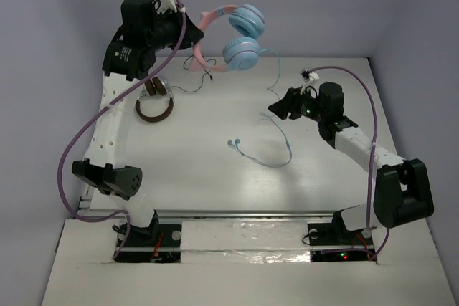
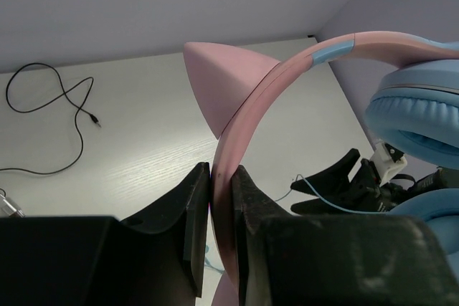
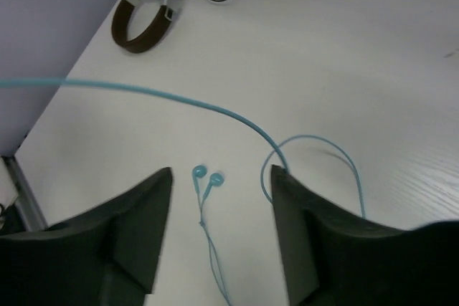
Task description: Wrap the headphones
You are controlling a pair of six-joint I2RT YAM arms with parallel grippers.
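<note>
The headphones point(image 1: 244, 37), with a pink cat-ear headband point(image 2: 287, 69) and round light-blue ear cups point(image 2: 416, 105), hang in the air at the back of the table. My left gripper point(image 1: 192, 35) is shut on the headband just below a cat ear point(image 2: 222, 84); in the left wrist view point(image 2: 221, 177) both jaws press on it. The thin light-blue cable point(image 1: 273, 80) drops from the lower cup to my right gripper point(image 1: 281, 109). That gripper point(image 3: 222, 171) is about half open above the table. The cable point(image 3: 179, 98) lies against its right fingertip point(image 3: 281, 177), not clamped.
Brown headphones point(image 1: 154, 102) with a black cable point(image 1: 190, 85) lie at the back left, also in the right wrist view point(image 3: 147, 12). Light-blue earbuds point(image 1: 232, 143) with a thin looping wire point(image 1: 283, 150) lie mid-table, below the right gripper's gap point(image 3: 206, 175). Walls enclose three sides.
</note>
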